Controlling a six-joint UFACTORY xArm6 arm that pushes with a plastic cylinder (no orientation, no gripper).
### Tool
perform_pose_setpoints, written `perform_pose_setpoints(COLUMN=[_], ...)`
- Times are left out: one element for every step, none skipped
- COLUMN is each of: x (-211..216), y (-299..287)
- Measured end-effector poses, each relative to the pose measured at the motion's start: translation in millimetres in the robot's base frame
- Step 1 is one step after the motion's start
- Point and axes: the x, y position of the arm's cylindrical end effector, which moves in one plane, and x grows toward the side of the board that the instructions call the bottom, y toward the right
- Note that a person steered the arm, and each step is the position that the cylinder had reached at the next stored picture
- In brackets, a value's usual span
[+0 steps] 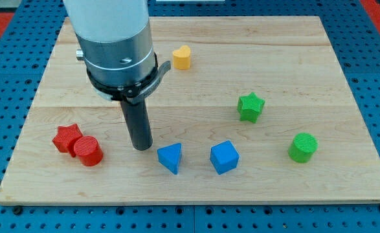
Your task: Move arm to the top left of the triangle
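Observation:
The blue triangle (171, 157) lies on the wooden board (293, 58) near the view's bottom middle. My tip (141, 146) touches the board just left of and slightly above the triangle, a small gap apart. The dark rod rises from there into the large grey arm body at the view's top left.
A blue cube (224, 157) sits right of the triangle. A red star (67, 137) and a red cylinder (87, 151) touch each other at the left. A yellow heart (182, 57) is at the top, a green star (250, 107) and a green cylinder (302, 147) at the right.

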Motion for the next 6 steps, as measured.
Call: perform_pose_setpoints(x=[-9.1, -13.2, -14.4, -14.8, -17.5, -20.8], y=[0.2, 12.6, 24.2, 31.9, 37.3, 43.1])
